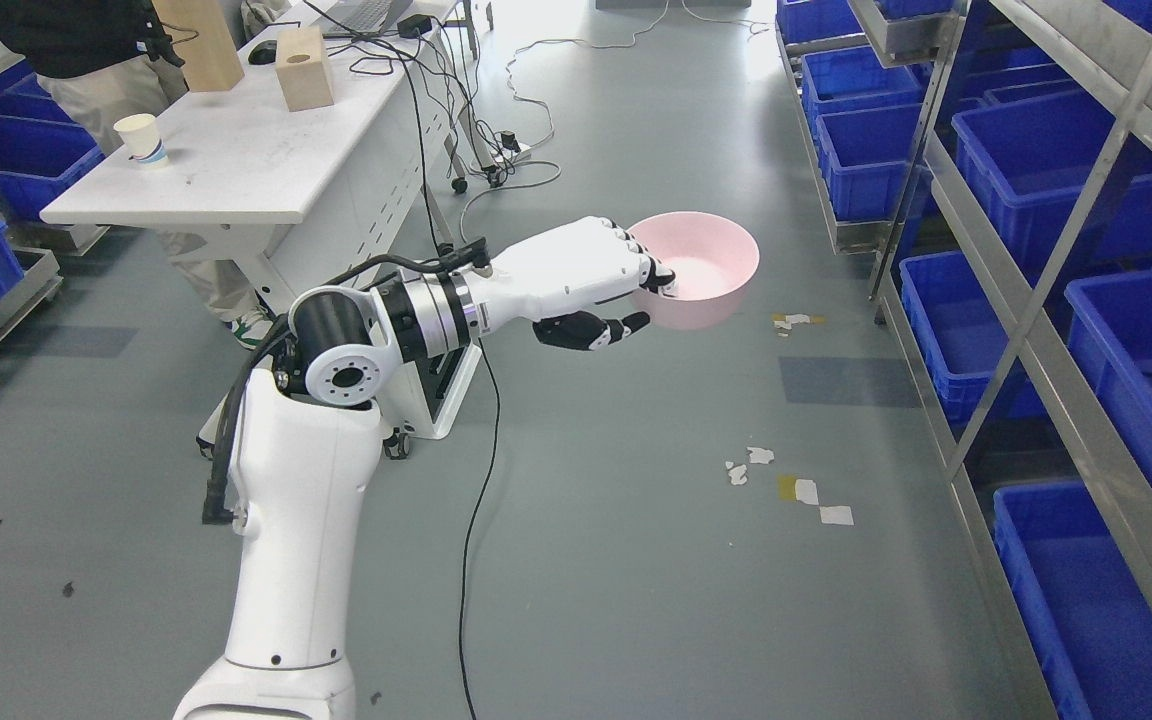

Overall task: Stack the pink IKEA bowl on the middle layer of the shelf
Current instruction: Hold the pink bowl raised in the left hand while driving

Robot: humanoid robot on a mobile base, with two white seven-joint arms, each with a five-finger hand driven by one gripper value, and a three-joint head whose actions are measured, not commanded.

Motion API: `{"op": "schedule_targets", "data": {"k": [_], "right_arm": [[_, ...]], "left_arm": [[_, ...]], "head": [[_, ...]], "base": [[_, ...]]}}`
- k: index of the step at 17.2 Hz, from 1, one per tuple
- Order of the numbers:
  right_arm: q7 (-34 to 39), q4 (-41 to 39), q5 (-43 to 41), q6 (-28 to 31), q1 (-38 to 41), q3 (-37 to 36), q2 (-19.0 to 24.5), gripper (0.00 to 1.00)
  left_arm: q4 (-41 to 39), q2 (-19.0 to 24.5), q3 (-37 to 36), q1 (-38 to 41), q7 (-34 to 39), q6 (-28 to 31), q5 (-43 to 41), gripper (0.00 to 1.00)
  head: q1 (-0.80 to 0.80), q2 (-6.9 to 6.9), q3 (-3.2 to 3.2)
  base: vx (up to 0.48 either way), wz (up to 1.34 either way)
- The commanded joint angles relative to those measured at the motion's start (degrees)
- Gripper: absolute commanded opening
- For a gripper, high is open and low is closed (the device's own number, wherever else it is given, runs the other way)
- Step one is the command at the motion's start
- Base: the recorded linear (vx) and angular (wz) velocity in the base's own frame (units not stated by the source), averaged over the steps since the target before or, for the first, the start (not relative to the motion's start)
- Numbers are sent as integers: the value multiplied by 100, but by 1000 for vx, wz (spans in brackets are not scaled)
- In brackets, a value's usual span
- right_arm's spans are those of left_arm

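**Mid-aisle: pink bowl in transit toward shelf**

At 10 o'clock, a white desk (236, 165) with a paper cup (142, 139) and a wooden block (303, 68); a person (86, 45) stands behind it. Centre frame, the left hand (586, 285) carries the pink bowl (698, 268) above the floor, fingers (658, 280) hooked over the near rim, thumb under the wall, so clamped on the bowl. Bowl sits upright, mouth up, slightly tipped; round, so no real long axis. At 3 o'clock, the metal shelf (1026, 300) with blue bins (1036, 150), well apart from the bowl. Step looks like transport. Next move likely needs a swing toward 3 o'clock and levelling the bowl for the middle layer. Right hand out of view.
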Motion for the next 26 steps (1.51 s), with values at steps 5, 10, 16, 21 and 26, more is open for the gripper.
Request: {"op": "schedule_targets", "data": {"k": [5,10,16,21,26], "right_arm": [[-2,-100,0,4,123,0,-100,100],[-2,-100,0,4,123,0,-100,100],[-2,-100,0,4,123,0,-100,100],[-2,-100,0,4,123,0,-100,100],[-2,-100,0,4,123,0,-100,100]], "left_arm": [[-40,100,25,45,-2,-21,2,2],[-75,100,34,176,7,-136,2,2],[-111,100,60,177,-2,-127,-6,2],[-111,100,148,177,-2,-127,-6,2],[-111,100,139,212,-11,-127,-6,2]], "head": [[0,1,0],[0,1,0],[0,1,0],[0,1,0],[0,0,0]], "base": [[284,0],[289,0],[271,-17],[242,-21],[244,-33]]}}
